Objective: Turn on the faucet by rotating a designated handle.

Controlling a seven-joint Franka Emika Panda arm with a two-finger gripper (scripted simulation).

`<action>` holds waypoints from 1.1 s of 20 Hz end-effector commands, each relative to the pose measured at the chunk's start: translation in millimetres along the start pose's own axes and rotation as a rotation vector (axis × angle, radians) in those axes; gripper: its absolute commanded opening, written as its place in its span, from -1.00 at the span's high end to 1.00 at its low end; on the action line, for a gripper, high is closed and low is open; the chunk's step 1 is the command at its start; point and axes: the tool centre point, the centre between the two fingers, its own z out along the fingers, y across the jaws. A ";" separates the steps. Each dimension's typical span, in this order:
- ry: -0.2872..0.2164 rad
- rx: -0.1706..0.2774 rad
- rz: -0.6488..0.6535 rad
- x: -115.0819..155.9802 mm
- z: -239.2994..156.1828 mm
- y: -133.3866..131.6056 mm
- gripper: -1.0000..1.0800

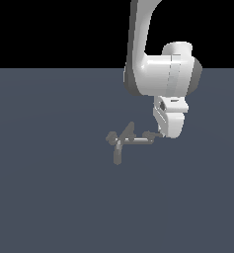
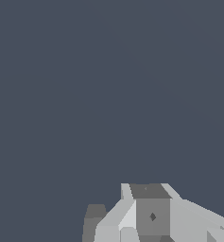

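The small grey faucet [image 1: 122, 142] lies on the floor in the exterior view, with its bent spout [image 1: 117, 155] pointing toward the camera and a pointed fin [image 1: 130, 130] standing up. Its long bar [image 1: 137, 141] runs to the exterior view's right and ends at a small knob with the thin handle [image 1: 152, 134]. My gripper [image 1: 171, 132] hangs right beside the handle's end, about touching it. Its fingers look closed together and hold nothing. In the wrist view the fingers [image 2: 151, 215] fill the lower edge, with a grey faucet part [image 2: 94, 218] beside them.
A flat dark grey floor [image 1: 49, 197] spreads all around the faucet. The white arm [image 1: 158, 74] comes down from above on the exterior view's right.
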 end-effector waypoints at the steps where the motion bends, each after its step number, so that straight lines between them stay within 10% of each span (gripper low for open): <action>1: -0.006 -0.016 -0.002 -3.5 -1.2 14.5 1.00; 22: -0.001 -0.015 0.013 -29.7 -0.4 47.3 1.00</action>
